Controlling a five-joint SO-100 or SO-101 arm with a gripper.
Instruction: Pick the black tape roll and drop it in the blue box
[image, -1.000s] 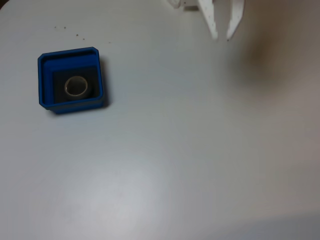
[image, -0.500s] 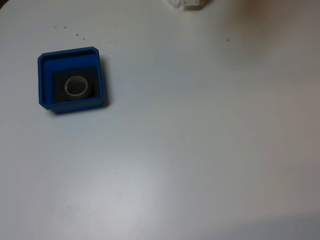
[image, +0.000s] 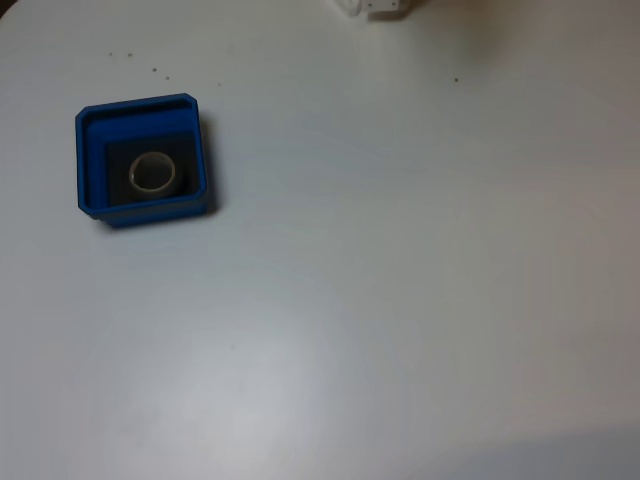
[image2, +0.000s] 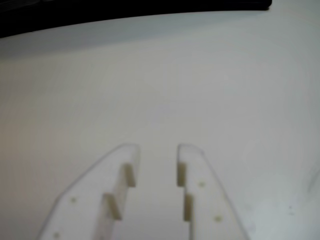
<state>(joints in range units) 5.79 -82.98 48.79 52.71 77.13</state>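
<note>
Gripper (image2: 157, 150) seen in wrist view: two flat white plastic fingers (image2: 95, 195), tapered to rounded tips, stepped notches cut into inner edges, small round holes noted on faces. White arm piece (image: 378, 7) glimpsed in fixed view.

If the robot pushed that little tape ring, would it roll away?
Probably not: the black tape roll lies flat in the blue box, whose walls would likely stop it. It looks stiff, since it keeps a round shape. Being small, it's likely light.
</note>
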